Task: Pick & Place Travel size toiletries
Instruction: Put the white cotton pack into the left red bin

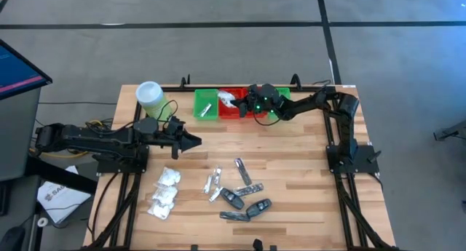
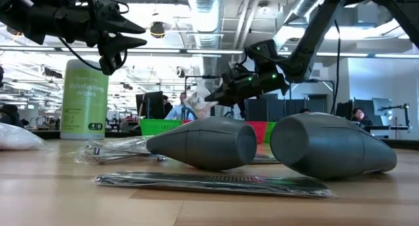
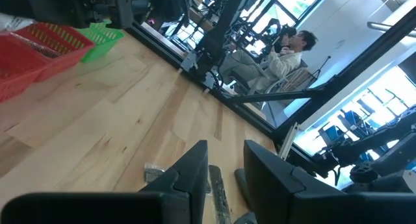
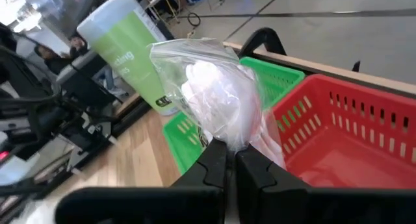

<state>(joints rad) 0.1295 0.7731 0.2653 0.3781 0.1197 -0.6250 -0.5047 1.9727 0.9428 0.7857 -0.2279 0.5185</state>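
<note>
My right gripper (image 4: 227, 160) has its fingers pinched tight on a white crinkly packet (image 4: 211, 97), puffy in clear film, long axis sticking straight out from the fingertips, above the red tray (image 1: 234, 109). My left gripper (image 1: 195, 142) hovers over the wooden tabletop (image 1: 291, 164), fingers part-open around nothing.

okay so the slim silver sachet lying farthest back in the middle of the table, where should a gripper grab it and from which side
Judging from above, grip the slim silver sachet across its narrow width near mid-length, coming straight down. It lies flat and diagonal on the table, so turn the fingers square to its long edges; nothing crowds its upper end.
</note>
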